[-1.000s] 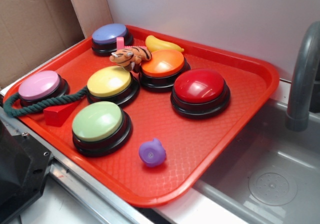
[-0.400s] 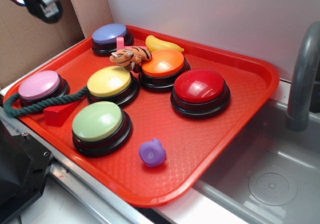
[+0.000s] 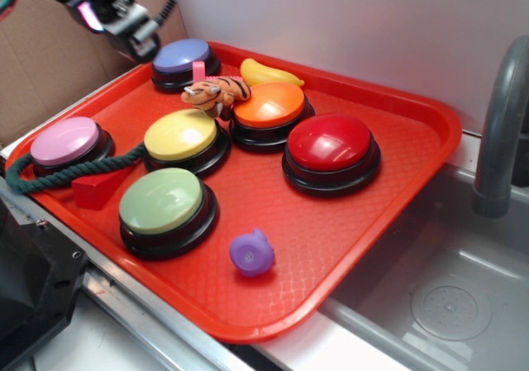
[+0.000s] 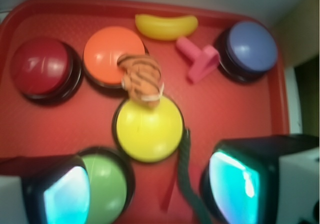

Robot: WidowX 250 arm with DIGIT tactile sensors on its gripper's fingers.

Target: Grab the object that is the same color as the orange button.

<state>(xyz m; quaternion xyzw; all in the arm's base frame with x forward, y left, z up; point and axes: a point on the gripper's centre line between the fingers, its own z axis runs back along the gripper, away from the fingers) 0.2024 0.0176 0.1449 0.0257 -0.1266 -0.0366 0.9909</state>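
a small purple toy (image 3: 252, 253) lies nearest on the pebbled floor of a red plastic tray (image 3: 347, 247), ahead of a glossy green-topped dome button (image 3: 162, 201) and a red wedge block (image 3: 93, 191) touched by a dark green twisted rope (image 3: 66, 173). behind them sit the yellow button (image 3: 180, 135), a pink button (image 3: 64, 140) and a red button (image 3: 330, 143), each a smooth dome on a black base. the toy tiger (image 3: 216, 92), orange with black stripes and a pale muzzle, rests across the gap between the yellow button and the orange button (image 3: 271, 105), leaning on the orange one's rim. a pink peg (image 3: 198, 70), a yellow banana (image 3: 266, 73) and a purple button (image 3: 182, 57) lie beyond. the end effector (image 3: 116, 20) hangs above the tray's far left corner, its fingers (image 4: 235, 181) apart and holding nothing, well clear of the tiger.
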